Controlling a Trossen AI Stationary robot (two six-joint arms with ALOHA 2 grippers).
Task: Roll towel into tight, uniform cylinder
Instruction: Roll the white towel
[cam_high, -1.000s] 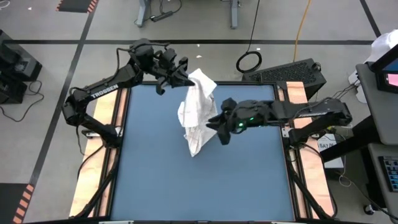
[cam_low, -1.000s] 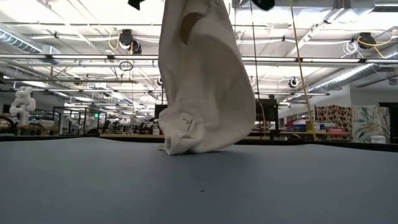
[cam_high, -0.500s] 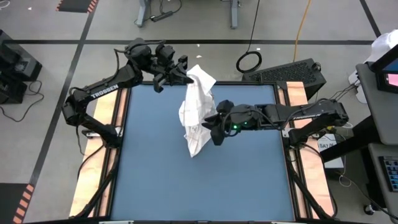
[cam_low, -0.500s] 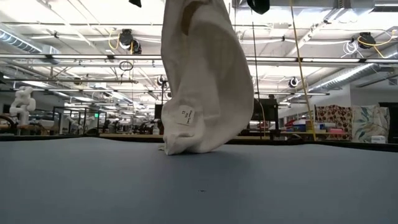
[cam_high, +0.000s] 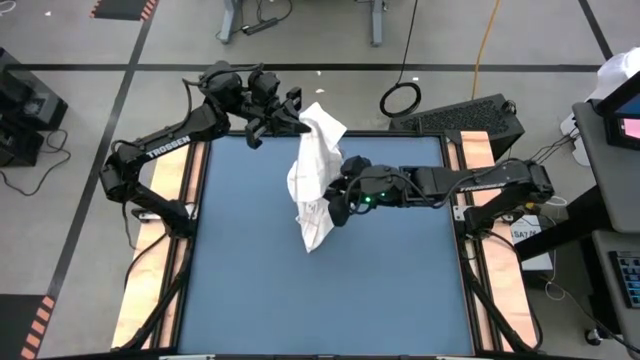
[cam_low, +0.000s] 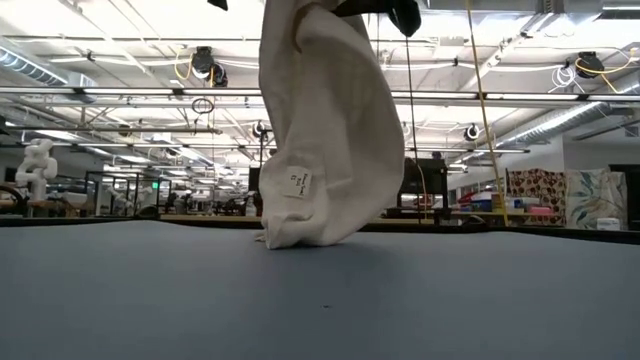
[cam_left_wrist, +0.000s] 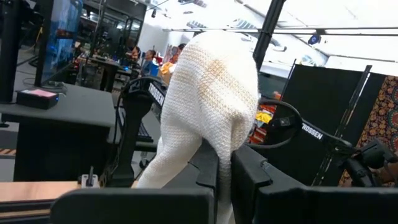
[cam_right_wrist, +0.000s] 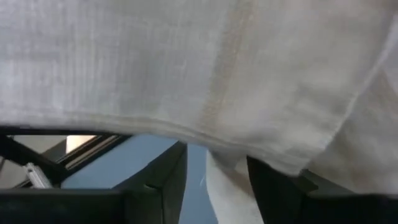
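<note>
You're looking at the towel (cam_high: 314, 180) dangling over the far half of the table (cam_high: 250, 290) — limp, light cloth, sagging into folds, with only its lowest tip brushing the surface in the low view (cam_low: 325, 150). It's going to drape and slump wherever it isn't supported, so I'd judge edges and corners are the places to pinch; a mid-panel grab will only bunch it.

The left gripper (cam_high: 290, 118) is holding the top end up by the far edge, fingers (cam_left_wrist: 217, 168) clamped narrow on a wad of fabric that's humping over them in the left wrist view.

The right gripper (cam_high: 336, 205) is pressing in against the hanging side of the cloth, about midway down. Its fingers (cam_right_wrist: 171, 177) are standing apart with a hem (cam_right_wrist: 205, 134) drooping just across them — not closed on anything that you can see. The towel is right at its fingertips, filling nearly the whole right wrist view.

By my read, nothing's rolled yet — it needs spreading flat first.
</note>
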